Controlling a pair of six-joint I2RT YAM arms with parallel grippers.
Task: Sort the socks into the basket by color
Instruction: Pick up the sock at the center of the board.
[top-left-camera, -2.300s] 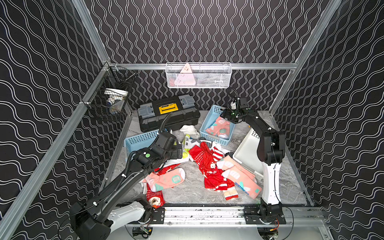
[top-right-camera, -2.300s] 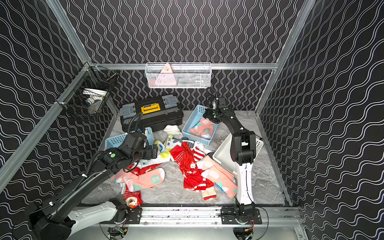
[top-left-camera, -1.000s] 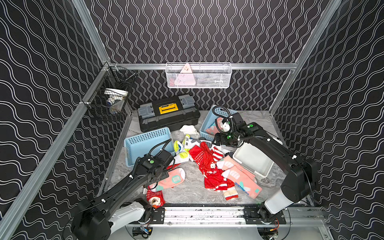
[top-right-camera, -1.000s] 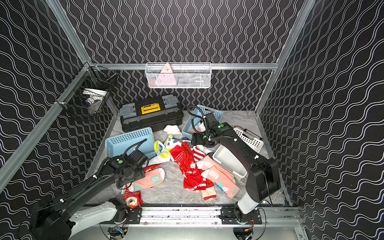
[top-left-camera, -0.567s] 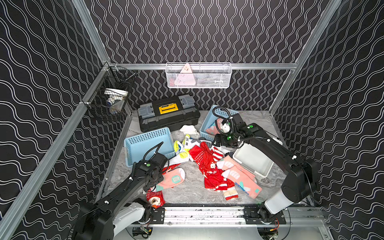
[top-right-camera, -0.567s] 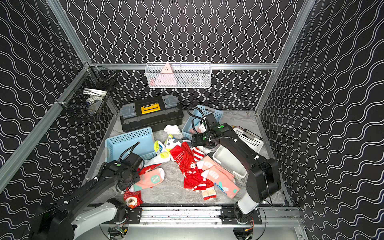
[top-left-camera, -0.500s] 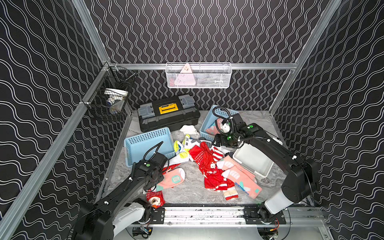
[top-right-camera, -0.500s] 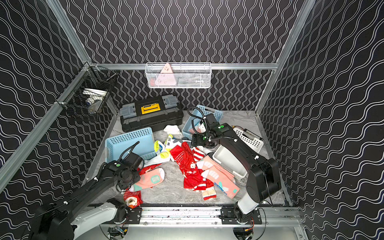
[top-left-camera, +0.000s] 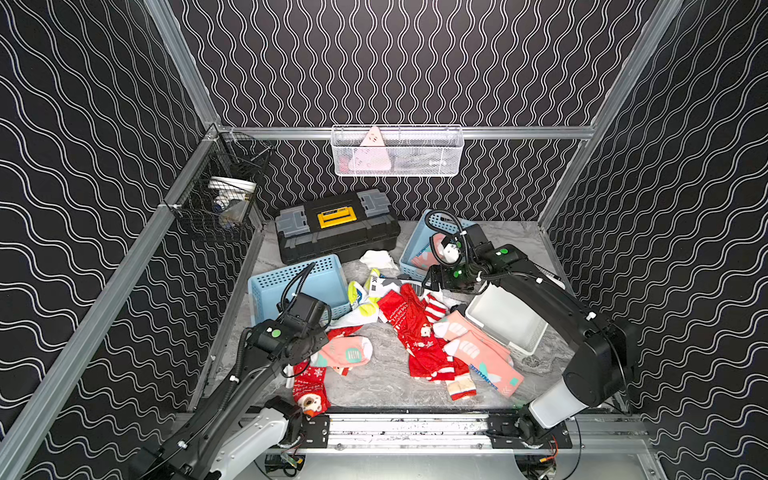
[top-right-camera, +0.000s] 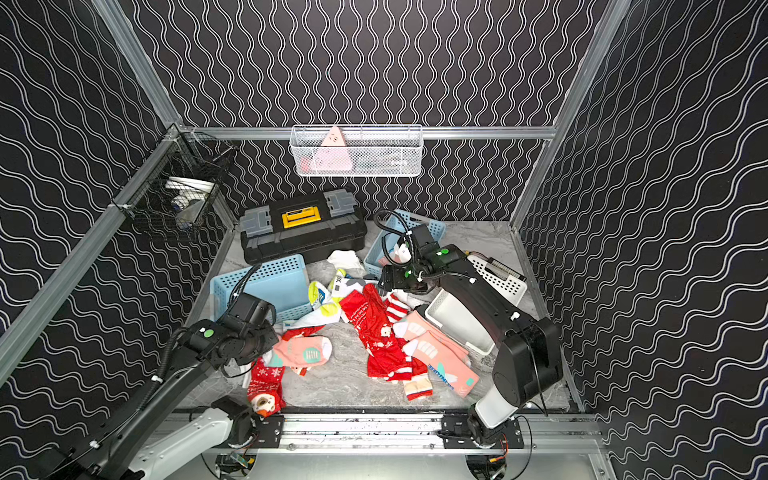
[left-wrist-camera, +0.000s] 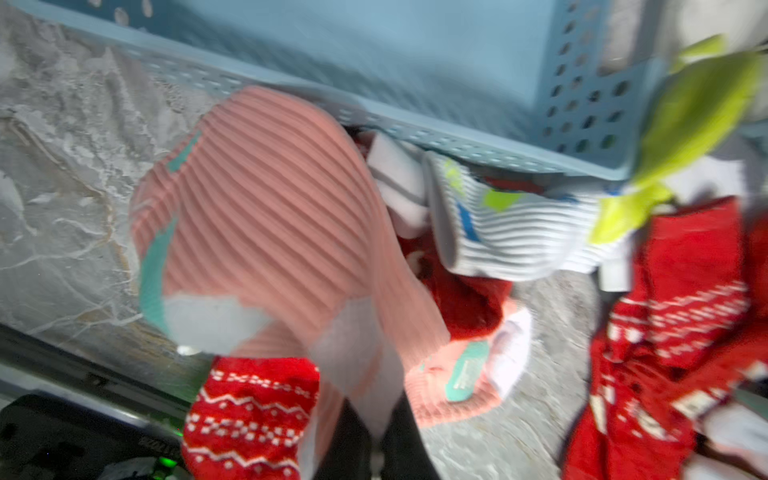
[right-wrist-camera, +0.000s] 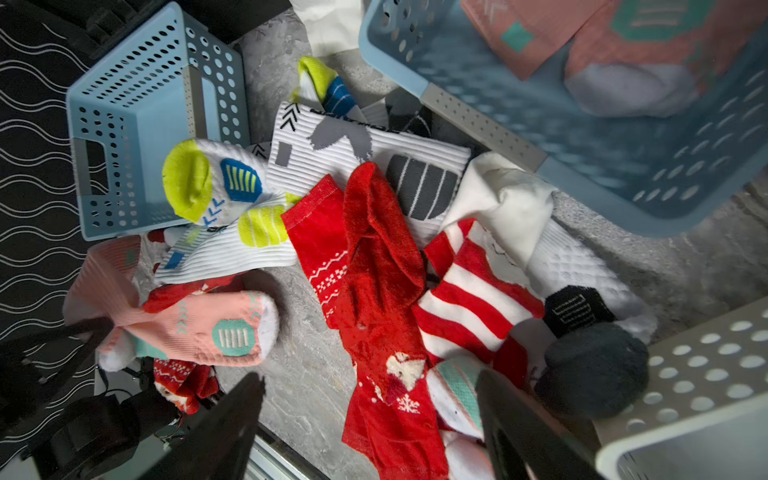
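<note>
Where the heap thins at its near-left edge, a pink sock (left-wrist-camera: 266, 232) hangs pinched in the left pincer (left-wrist-camera: 374, 432), jaws pressed together on its white-patched end. Just beside it lie a second sock (top-left-camera: 347, 353), pink with its teal patch up, and a red sock (top-left-camera: 309, 382) at the near edge of the surface (top-left-camera: 374, 386). Other socks (top-left-camera: 415, 328) heaped mid-surface: red patterned, red-white striped, white with yellow or black marks, more pink at right. Blue basket (top-left-camera: 291, 278) at left, socks against its wall. Far basket (top-left-camera: 415, 245) holds pink socks. White basket (top-left-camera: 507, 320) at right. Right pincer (right-wrist-camera: 370, 419) hovers over the heap's far side, jaws spread, gripping nothing.
</note>
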